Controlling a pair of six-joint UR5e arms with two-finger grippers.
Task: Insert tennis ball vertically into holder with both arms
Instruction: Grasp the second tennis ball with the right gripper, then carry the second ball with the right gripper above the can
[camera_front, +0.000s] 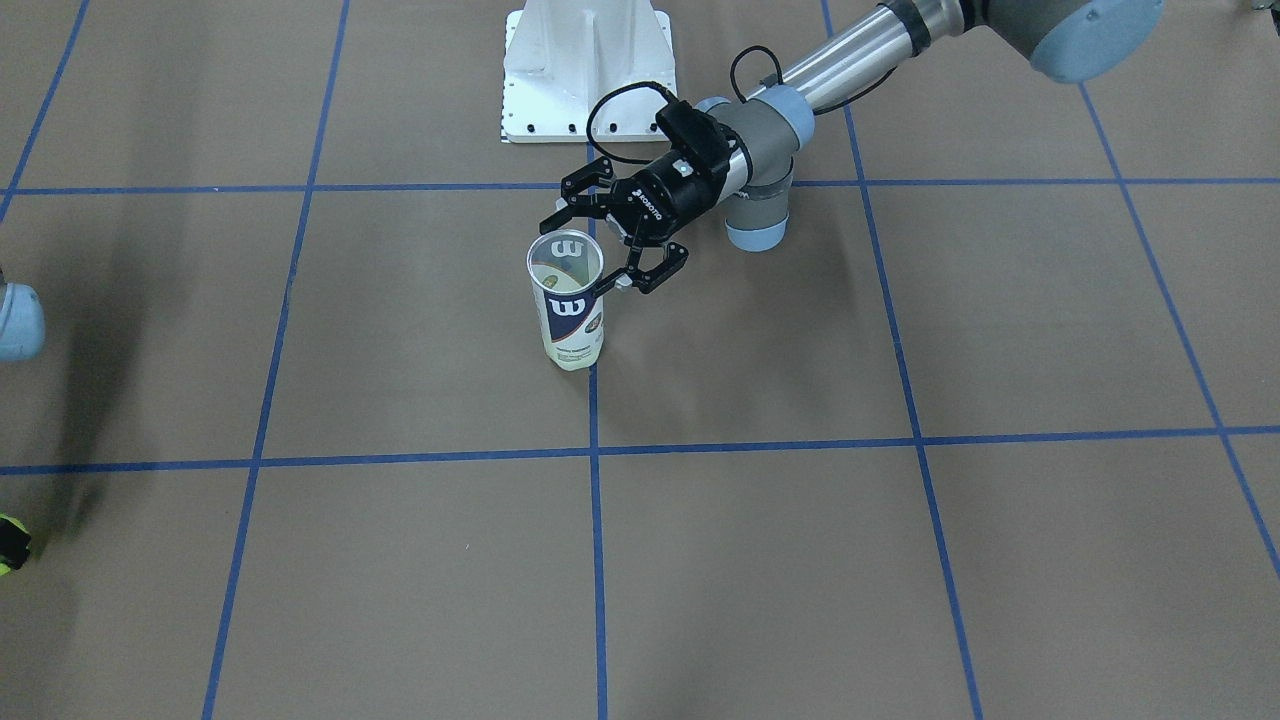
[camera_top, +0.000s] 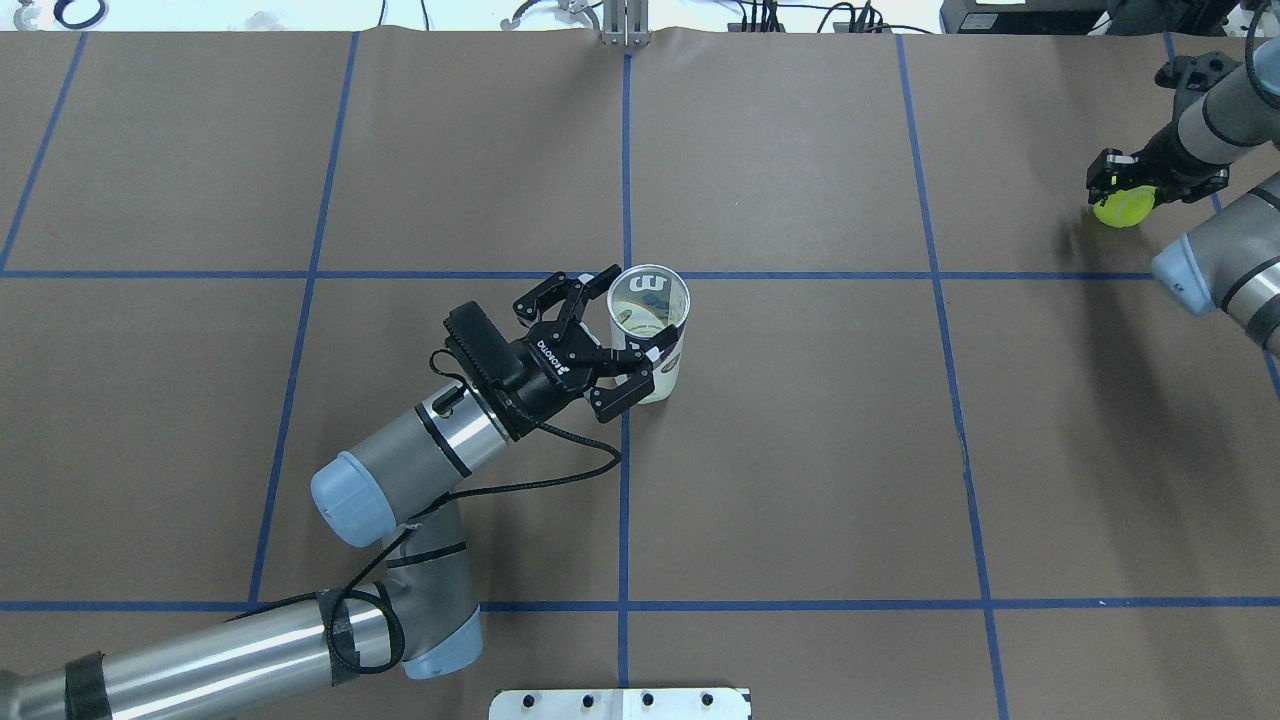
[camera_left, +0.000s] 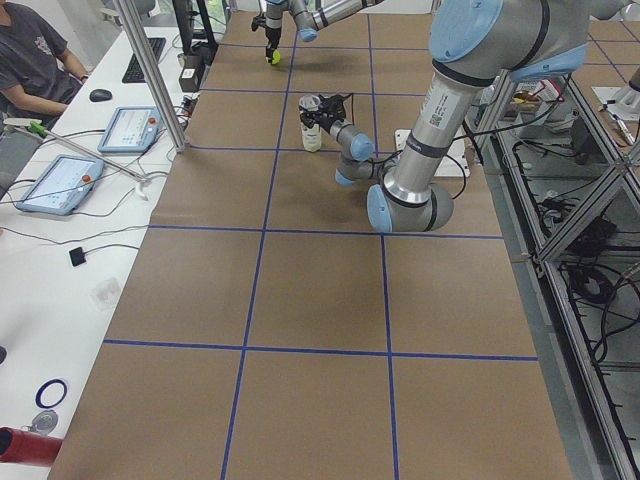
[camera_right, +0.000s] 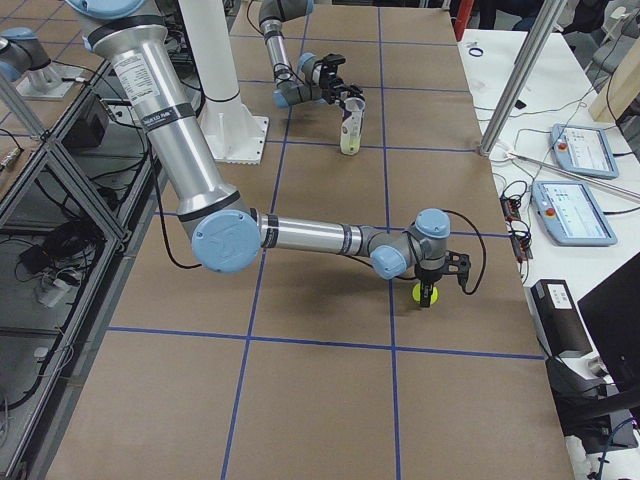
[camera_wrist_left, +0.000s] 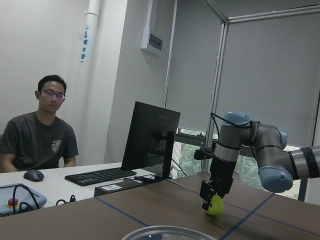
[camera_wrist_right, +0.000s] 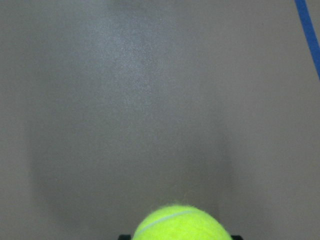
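Note:
The holder, a clear can with a navy "W" label, stands upright near the table's middle, and something pale lies at its bottom. My left gripper is open at the holder's rim height, its fingertips on either side of the can. One finger crosses the can's side. Far off at the table's edge, my right gripper is shut on the yellow-green tennis ball, low over the paper. That ball also shows at the bottom of the right wrist view and in the left wrist view.
The white pedestal stands behind the holder at the robot's base. Blue tape lines grid the brown paper. A person sits at a desk with a monitor and keyboard beyond the table's edge. Tablets lie there too.

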